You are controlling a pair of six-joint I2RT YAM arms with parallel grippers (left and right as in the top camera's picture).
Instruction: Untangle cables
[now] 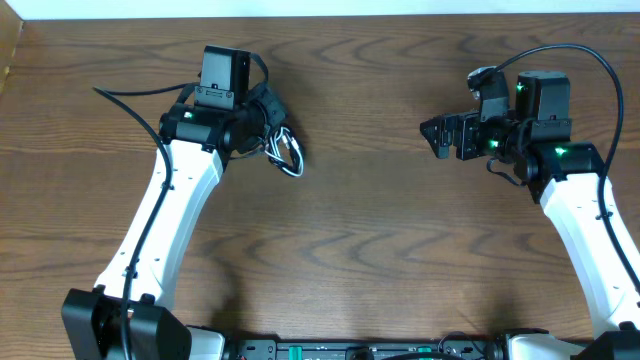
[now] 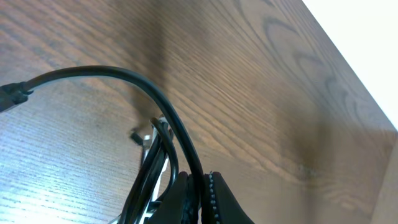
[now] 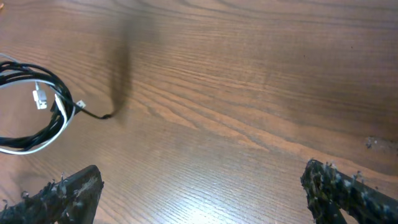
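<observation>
Overhead, my left pincer [image 1: 275, 135] sits near the far left of the table [image 1: 350, 250], its fingers pressed together and clamped on the cables [image 1: 288, 152]. The black and white cords are bunched in one small loop at its tip, hanging above the wood. My left wrist view shows the black cord arching up from the left and running down into the closed fingers [image 2: 214, 202], with the white cord just beside it. My right pincer [image 1: 438, 137] hangs well apart on the other side, fingers spread wide with nothing between them. From its wrist I see the looped cables far off at the left edge, a small white plug inside the loop. Any lettering on the arms is too small to read. The table is dark brown wood grain, and a pale wall [image 1: 320, 6] runs behind its far edge.
</observation>
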